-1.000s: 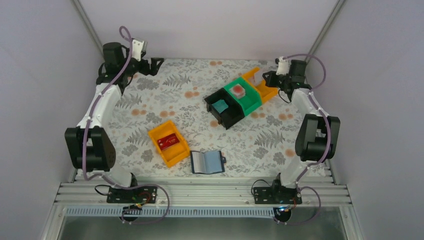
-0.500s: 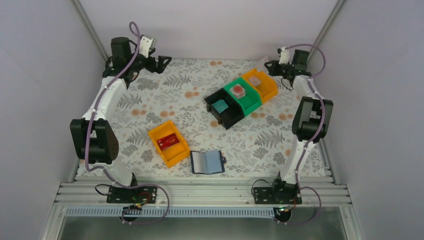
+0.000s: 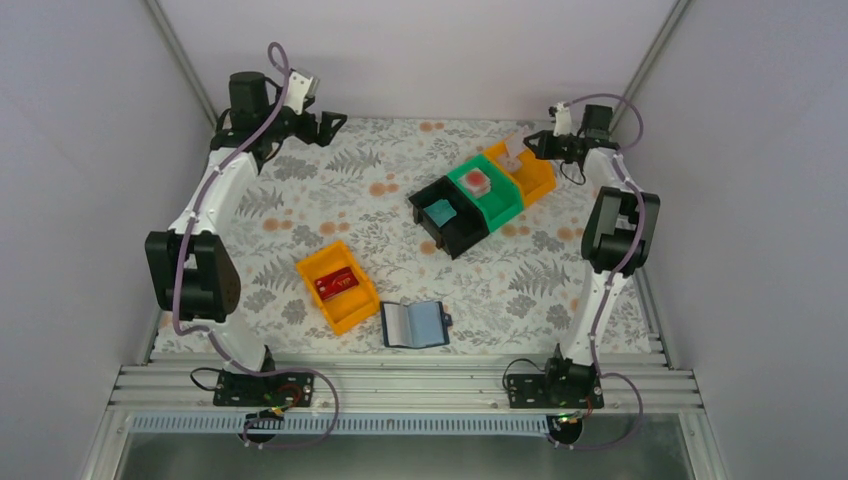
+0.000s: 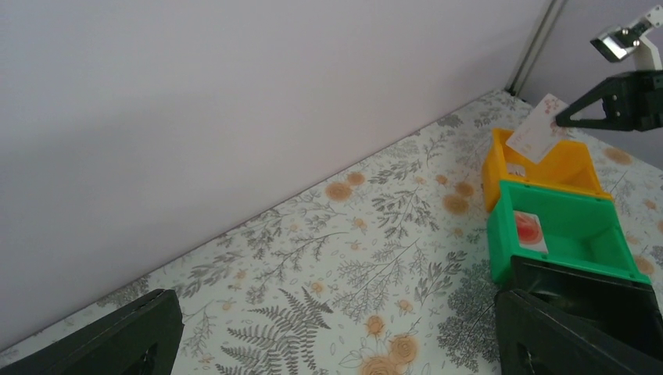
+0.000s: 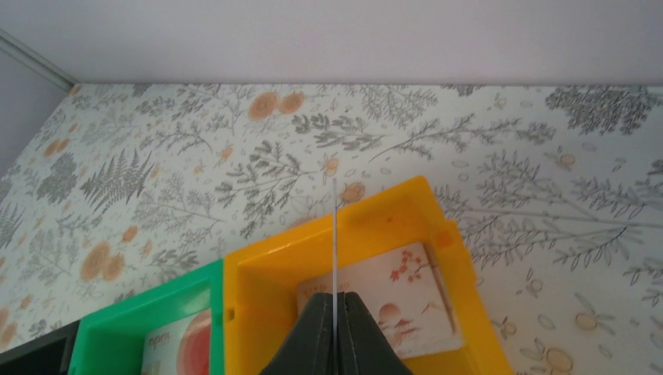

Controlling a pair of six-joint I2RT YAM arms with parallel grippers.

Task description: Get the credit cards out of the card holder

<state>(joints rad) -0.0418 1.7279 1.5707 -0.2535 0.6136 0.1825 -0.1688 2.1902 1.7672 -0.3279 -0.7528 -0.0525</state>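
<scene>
Top external view: the flowered table [image 3: 300, 200] carries a black bin [image 3: 447, 222], a green bin [image 3: 495, 200] and an orange bin [image 3: 535, 175] in a far row, with a second orange bin [image 3: 345, 305] nearer. Beside that one, the card holder [image 3: 415, 323] lies open and flat near the front edge. A red card [image 3: 336, 283] rests in the second orange bin and a teal card [image 3: 440, 212] in the black bin. The right claw [image 3: 528, 146] is clamped on a pale card [image 3: 514, 150] above the far orange bin. The left claw [image 3: 332, 126] hangs spread wide at the far-left corner.

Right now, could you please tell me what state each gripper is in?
Left gripper: open, holding nothing.
Right gripper: closed on a credit card, above the far orange bin.
</scene>
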